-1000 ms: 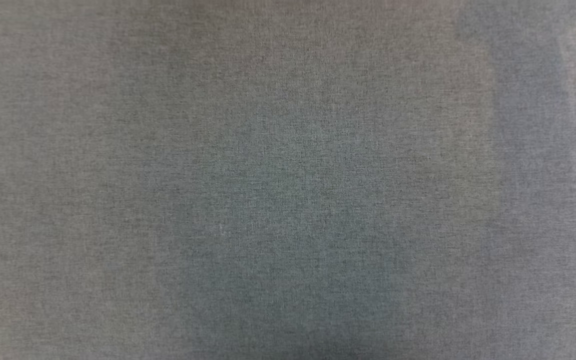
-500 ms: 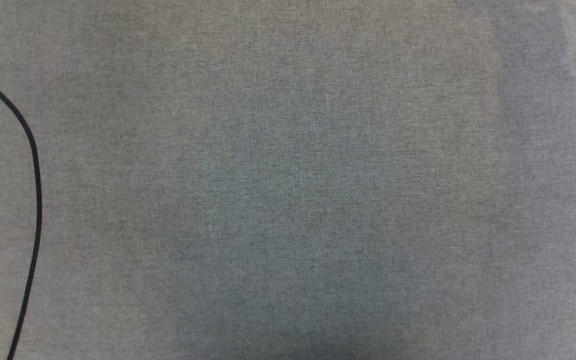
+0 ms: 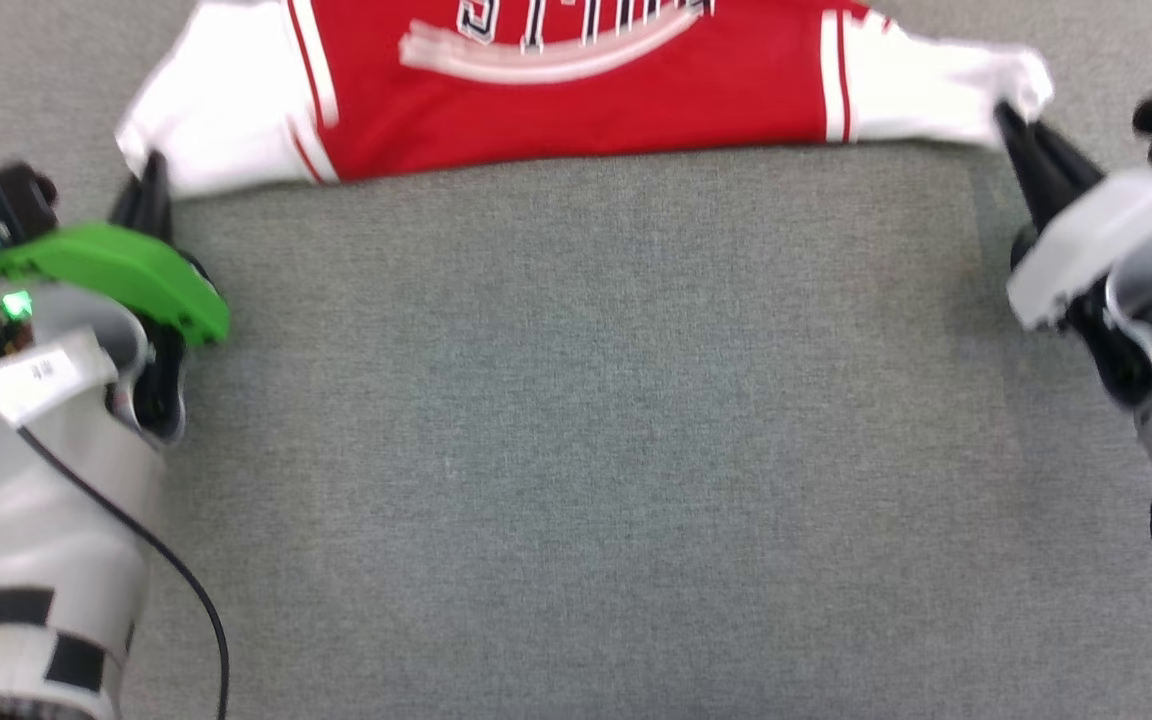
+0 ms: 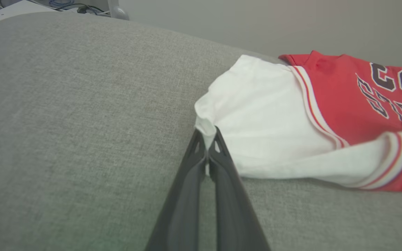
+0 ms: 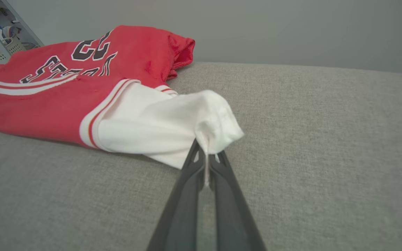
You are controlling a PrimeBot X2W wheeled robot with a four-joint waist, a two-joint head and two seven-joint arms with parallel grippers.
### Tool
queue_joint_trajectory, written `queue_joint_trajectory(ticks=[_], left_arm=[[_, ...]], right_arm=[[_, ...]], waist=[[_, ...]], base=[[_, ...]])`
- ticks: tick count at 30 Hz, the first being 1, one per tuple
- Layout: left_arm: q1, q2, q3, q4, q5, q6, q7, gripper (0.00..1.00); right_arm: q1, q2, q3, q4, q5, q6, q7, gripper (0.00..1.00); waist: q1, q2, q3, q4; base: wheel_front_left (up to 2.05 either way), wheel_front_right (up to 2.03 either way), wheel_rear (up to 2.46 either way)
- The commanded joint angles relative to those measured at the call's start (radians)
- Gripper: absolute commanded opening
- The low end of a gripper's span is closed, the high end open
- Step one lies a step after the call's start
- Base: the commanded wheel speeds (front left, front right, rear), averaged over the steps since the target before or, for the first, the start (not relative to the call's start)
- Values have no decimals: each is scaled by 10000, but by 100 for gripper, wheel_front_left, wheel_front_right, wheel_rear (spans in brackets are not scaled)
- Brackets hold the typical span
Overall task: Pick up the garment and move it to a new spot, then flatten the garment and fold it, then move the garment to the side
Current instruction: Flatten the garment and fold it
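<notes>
The garment (image 3: 576,90), a red jersey-style T-shirt with white short sleeves, lies stretched sideways across the far part of a gray fabric-covered table (image 3: 576,450). In the head view its top runs out of the frame. Its near edge forms a roughly straight line between the two grippers. Black, white-outlined lettering and a pale striped curved band show on the red body.

The left gripper (image 3: 151,185) is clenched on the outer tip of the left sleeve (image 3: 216,120). In the left wrist view its two dark fingers (image 4: 222,167) meet with a pinch of white cloth between their tips. The sleeve fans out from there toward the red body (image 4: 344,104), edged in red and white stripes.

The right gripper (image 3: 1011,125) is likewise clamped on the bunched end of the right sleeve (image 3: 936,85). In the right wrist view a fold of white fabric (image 5: 218,129) is squeezed between the closed fingertips, and the red body (image 5: 47,97) with its numerals lies beyond.

The left wrist carries a green cover (image 3: 116,265), and a black cable (image 3: 136,540) trails along that forearm. The near part of the table is bare gray cloth.
</notes>
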Motion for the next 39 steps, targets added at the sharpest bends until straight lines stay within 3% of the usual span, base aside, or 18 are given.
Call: queue_joint_trajectory(ticks=[1, 7, 15, 22, 28, 35, 37, 38, 39], left_arm=[[511, -1, 33, -266, -141, -33, -106, 0], [2811, 200, 415, -1927, -256, 142, -192, 0], [5701, 329, 637, -4668, -290, 1207, -29, 0], [8064, 599, 658, -6966, -323, 2340, 770, 0], [9634, 635, 699, -7941, -438, 3052, 1184, 0], [10266, 313, 277, -8117, -324, 3252, 1215, 0], [10191, 295, 83, -8115, -160, 3206, 1179, 0], [10141, 268, 24, -8120, -114, 3189, 1149, 0], [10078, 253, -34, -8126, -42, 3182, 1095, 0]], right_arm=[[492, -205, -105, -236, 161, -11, -130, 0], [2809, -565, -844, -1281, 358, -11, -115, 0], [5782, -332, -2457, -2866, -107, -11, 474, 0], [8333, 493, -4336, -4476, -1249, -11, 1741, 0], [10057, 1580, -5617, -5657, -2095, -11, 2964, 0], [10890, 2292, -6192, -6006, -2836, -11, 3942, 0], [10888, 2359, -6228, -6037, -2857, -11, 4065, 46], [10844, 2345, -6250, -6036, -2902, -11, 4074, 100], [10768, 2323, -6244, -6065, -2936, -11, 4064, 100]], waist=[[1, 0, -775, 226], [1, 0, -1609, 270], [1, 0, -2574, 276], [1, 0, -3200, 248], [1, 0, -3503, 256], [1, 0, -3675, 431], [1, 0, -3664, 469], [1, 0, -3662, 485], [1, 0, -3662, 507]], base=[[0, 0, 0], [0, 0, 0], [0, 0, 0], [0, 0, 0], [0, 0, 0], [0, 0, 0], [0, 0, 0], [0, 0, 0], [0, 0, 0]])
